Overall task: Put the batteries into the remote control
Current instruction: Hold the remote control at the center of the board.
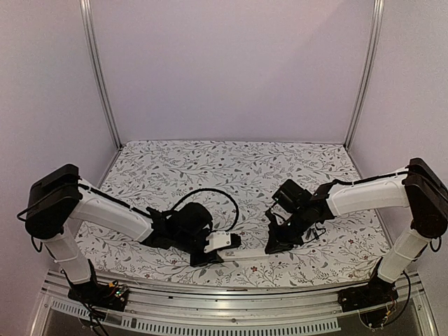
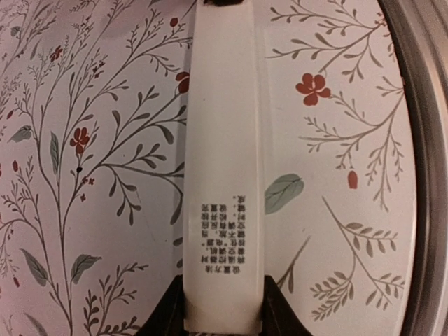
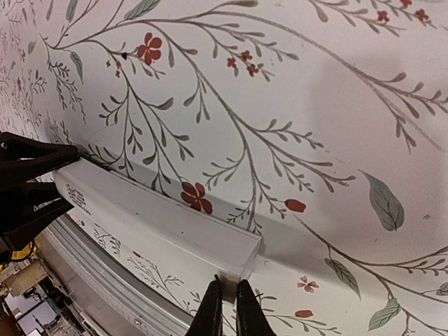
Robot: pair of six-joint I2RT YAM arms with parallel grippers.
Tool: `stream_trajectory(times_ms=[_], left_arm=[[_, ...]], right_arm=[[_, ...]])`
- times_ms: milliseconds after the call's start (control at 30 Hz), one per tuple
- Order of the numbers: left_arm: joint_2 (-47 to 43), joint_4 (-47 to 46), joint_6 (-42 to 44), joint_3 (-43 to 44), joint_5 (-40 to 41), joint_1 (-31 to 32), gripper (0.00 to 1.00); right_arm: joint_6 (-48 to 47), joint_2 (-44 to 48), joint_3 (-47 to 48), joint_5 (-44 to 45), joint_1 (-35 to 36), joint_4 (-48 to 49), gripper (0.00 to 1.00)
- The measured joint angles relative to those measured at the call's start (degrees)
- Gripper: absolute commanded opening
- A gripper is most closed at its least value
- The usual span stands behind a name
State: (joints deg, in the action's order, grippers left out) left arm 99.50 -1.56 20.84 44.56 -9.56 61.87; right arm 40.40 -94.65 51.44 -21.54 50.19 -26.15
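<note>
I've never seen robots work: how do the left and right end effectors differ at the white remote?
The left end effector stands wider, flanking one end of the remote control; the right end effector is almost closed at the other end. The left seems to clasp it; the right's hold is unclear. Both sit low over the table.

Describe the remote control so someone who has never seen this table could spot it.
Find the flower-patterned tablecloth and follow its near edge to the gap between the left gripper and the right gripper. The remote lies there, a long white bar reaching from one to the other. Unlike the cloth, it is plain white, with a block of printed characters.
</note>
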Motion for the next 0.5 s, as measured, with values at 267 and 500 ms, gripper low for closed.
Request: stream_trajectory(times_ms=[267, 500], left_arm=[[0.39, 0.42, -1.01, 0.5, -0.13, 0.0, 0.24], [0.92, 0.07, -1.09, 0.94, -0.09, 0.0, 0.24]], right_arm=[[1.81, -0.57, 0.55, 0.17, 0.04, -0.22, 0.17], [2.01, -1.11, 0.72, 0.79, 0.26, 0.13, 0.22]])
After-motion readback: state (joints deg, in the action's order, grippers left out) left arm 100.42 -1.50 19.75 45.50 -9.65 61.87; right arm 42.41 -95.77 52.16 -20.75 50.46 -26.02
